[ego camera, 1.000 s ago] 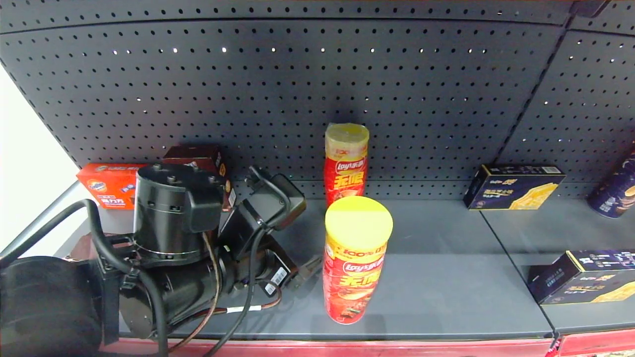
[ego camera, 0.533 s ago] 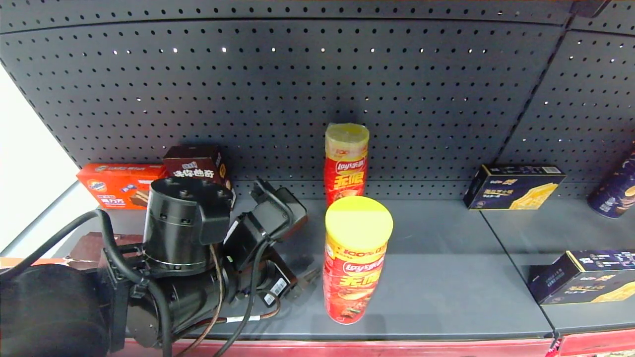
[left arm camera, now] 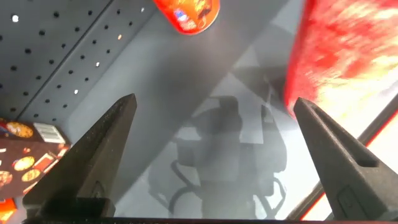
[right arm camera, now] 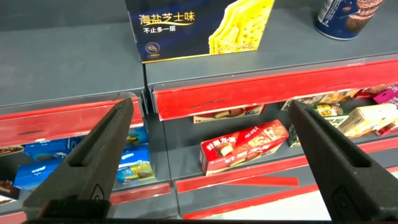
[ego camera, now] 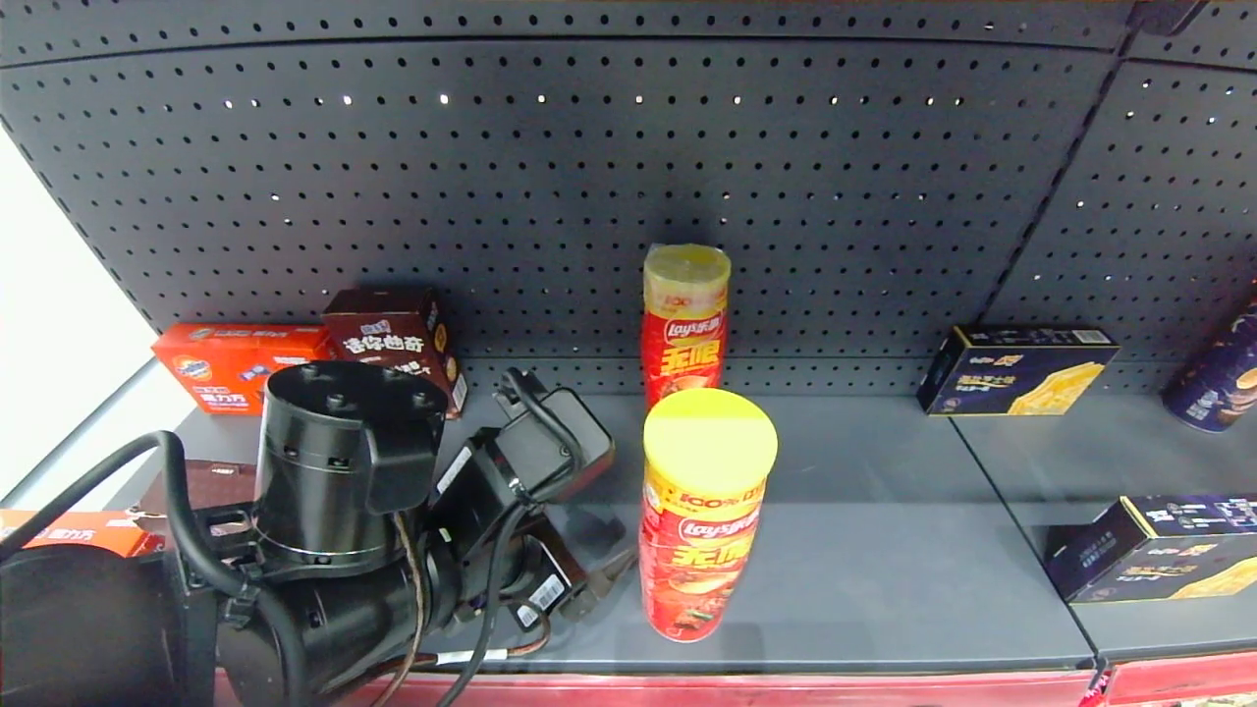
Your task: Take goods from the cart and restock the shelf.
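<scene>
Two red chip cans with yellow lids stand upright on the grey shelf [ego camera: 884, 550]. One can [ego camera: 702, 520] is near the front edge, the other [ego camera: 684, 324] is against the pegboard. My left gripper [ego camera: 601, 577] hovers low over the shelf just left of the front can, open and empty. In the left wrist view its fingers [left arm camera: 93, 162] spread wide around bare shelf, the gripper [left arm camera: 214, 102] having the front can [left arm camera: 348, 56] beside one finger and the back can [left arm camera: 186, 12] farther off. My right gripper [right arm camera: 210, 104] is open and empty, facing the shelf's red front edge [right arm camera: 261, 87].
An orange box [ego camera: 231, 363] and a brown box [ego camera: 393, 339] sit at the back left. Dark blue boxes [ego camera: 1016, 368] [ego camera: 1149, 545] and a dark can [ego camera: 1218, 378] stand to the right. Lower shelves hold snack boxes [right arm camera: 245, 146]. Bare shelf lies right of the cans.
My left arm has drawn back toward the shelf's front left edge, uncovering the brown box. Both cans stand where they were.
</scene>
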`<state>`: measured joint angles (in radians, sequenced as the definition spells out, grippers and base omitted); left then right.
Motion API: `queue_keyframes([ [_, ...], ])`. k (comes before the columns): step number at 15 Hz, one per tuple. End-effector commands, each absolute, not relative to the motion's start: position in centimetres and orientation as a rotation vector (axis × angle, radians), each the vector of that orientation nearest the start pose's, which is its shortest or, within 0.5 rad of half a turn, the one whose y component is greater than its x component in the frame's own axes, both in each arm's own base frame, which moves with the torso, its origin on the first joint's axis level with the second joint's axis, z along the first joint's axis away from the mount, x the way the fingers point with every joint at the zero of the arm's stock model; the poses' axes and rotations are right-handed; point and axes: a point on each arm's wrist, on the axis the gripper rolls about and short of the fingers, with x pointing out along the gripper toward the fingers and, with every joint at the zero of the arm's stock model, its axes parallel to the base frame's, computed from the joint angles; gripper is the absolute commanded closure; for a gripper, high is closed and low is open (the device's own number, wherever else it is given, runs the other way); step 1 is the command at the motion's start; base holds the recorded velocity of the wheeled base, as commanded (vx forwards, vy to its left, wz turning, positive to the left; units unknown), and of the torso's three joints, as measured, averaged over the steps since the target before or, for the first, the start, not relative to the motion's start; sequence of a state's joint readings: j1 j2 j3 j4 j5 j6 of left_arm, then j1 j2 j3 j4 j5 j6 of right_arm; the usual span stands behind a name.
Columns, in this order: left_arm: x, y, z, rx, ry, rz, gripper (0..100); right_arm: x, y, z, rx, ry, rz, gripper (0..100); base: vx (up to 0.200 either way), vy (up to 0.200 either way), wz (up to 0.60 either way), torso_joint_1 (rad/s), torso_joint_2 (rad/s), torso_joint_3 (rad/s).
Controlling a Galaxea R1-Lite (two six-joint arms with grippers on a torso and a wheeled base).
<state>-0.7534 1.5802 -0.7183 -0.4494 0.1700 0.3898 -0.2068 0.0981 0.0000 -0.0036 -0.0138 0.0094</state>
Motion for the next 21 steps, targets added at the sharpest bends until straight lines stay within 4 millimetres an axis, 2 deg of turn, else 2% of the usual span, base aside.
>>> queue_keyframes([
  [1,19.6,-18.3,17.6,0.561,0.253,-0.655,0,-1.5,0.3,7.8,0.019,0.095,-0.221,0,0.000,0.000,0.00,0.000,0.00,0.000],
  [21,19.9,-18.8,16.7,0.575,0.283,-0.665,0,-1.5,0.3,7.8,0.018,0.094,-0.220,0,0.000,0.000,0.00,0.000,0.00,0.000],
])
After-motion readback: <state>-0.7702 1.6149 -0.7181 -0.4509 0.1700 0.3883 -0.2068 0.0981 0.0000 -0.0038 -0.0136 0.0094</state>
